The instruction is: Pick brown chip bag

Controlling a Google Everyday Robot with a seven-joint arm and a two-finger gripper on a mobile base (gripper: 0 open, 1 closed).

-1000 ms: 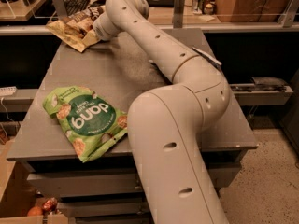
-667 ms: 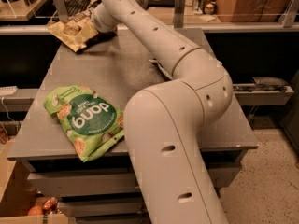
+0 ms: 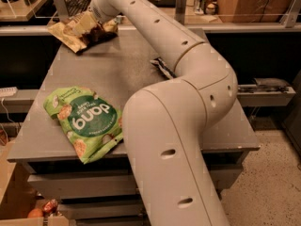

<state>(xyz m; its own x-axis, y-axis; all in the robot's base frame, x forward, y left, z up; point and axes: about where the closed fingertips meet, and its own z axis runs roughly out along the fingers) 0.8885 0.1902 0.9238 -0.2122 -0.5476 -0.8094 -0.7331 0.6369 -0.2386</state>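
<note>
Reaching to the far left corner of the flat grey table, the gripper meets the crinkled tan-and-brown foil brown chip bag (whether it clasps anything, I cannot tell), while a glossy green "dang" bag lies nearer.

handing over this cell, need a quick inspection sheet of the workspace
surface: grey table, carrying the bags
job's things: brown chip bag, crinkled, at the far left corner
clutter: green dang bag at the front left edge; dark wrapper partly hidden behind the arm
grippers: gripper at the brown chip bag, arm stretched across the table
cables: white power strip left of the table
surroundings: keyboard on the back counter; speckled floor
</note>
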